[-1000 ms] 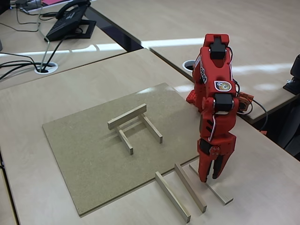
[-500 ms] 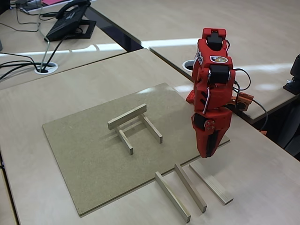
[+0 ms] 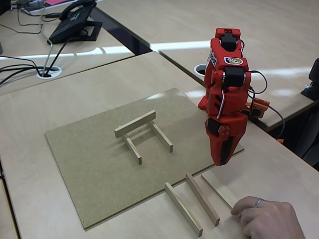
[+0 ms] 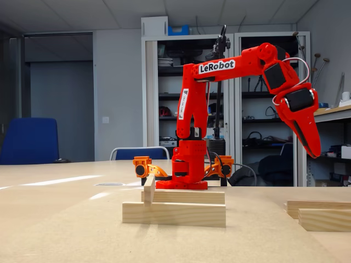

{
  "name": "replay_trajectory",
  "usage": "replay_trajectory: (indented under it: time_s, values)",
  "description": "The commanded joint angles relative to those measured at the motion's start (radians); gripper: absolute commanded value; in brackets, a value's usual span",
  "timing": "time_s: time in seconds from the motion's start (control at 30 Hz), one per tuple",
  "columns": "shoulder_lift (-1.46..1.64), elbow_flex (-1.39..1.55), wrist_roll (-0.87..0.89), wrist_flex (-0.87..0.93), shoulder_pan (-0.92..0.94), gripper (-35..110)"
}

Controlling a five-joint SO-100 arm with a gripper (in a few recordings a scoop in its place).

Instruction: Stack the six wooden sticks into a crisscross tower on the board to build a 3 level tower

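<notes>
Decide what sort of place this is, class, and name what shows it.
Probably an office or lab workroom: a desk phone on pale desks, open cabinet shelves of equipment, and a blue chair.

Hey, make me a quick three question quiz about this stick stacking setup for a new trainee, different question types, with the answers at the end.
1. True or false: the robot's hand is holding a stick.
2. How many sticks are in the tower on the board so far?
A. two
B. three
C. five
3. Fill in: a person's hand is touching the loose stick nearest to the ____ edge of the downward-looking fixed view.

Key
1. False. The robot's hand hangs empty above the table with its fingers together.
2. B. Two parallel sticks with one laid across them.
3. Right. Two more loose sticks lie beside it, off the board.
</notes>
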Motion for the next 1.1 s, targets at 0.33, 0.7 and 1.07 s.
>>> replay_trajectory:
  time_s: [0.33, 0.7, 1.07]
  values:
    - [0.044, -0.057, -0.012, 0.026, -0.006, 0]
    - [0.046, -0.052, -0.02, 0.025, -0.005, 0]
    - [0.043, -0.055, -0.02, 0.02, -0.006, 0]
